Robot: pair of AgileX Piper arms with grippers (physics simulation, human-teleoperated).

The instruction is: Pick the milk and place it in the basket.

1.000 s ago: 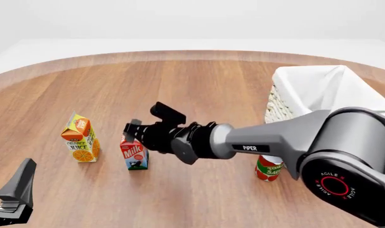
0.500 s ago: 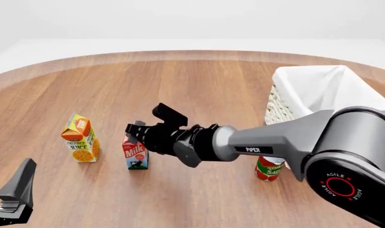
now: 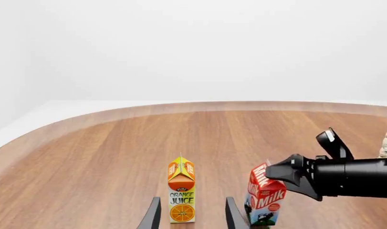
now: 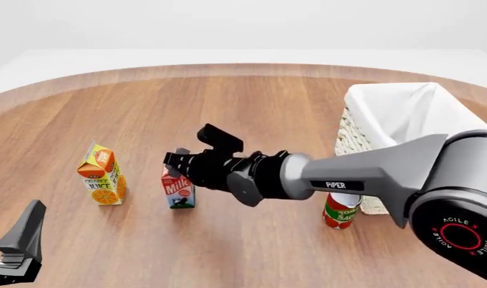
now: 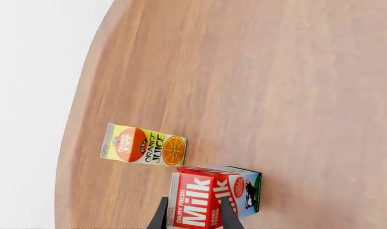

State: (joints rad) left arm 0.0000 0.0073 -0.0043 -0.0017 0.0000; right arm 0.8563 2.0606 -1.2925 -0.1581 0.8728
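The milk point(image 4: 179, 192), a small red carton with white lettering, is tilted at the table's middle left; it also shows in the left wrist view point(image 3: 265, 198). My right gripper point(image 4: 175, 161) reaches in from the right and is shut on the carton's gabled top. In the right wrist view its two dark fingers point(image 5: 160, 215) flank the milk point(image 5: 212, 195). The basket point(image 4: 363, 96), cream wicker with white cloth lining, stands at the far right. My left gripper point(image 4: 15, 252) rests low at the near left, open point(image 3: 192, 217) and holding nothing.
An orange juice carton point(image 4: 103, 175) stands upright just left of the milk. A red can point(image 4: 339, 213) stands in front of the basket, partly hidden by my right arm. The round wooden table's far edge point(image 4: 243, 67) curves across the back.
The right gripper has carried the milk a little to the right and slightly upward, and the carton now leans. The left arm has stayed still.
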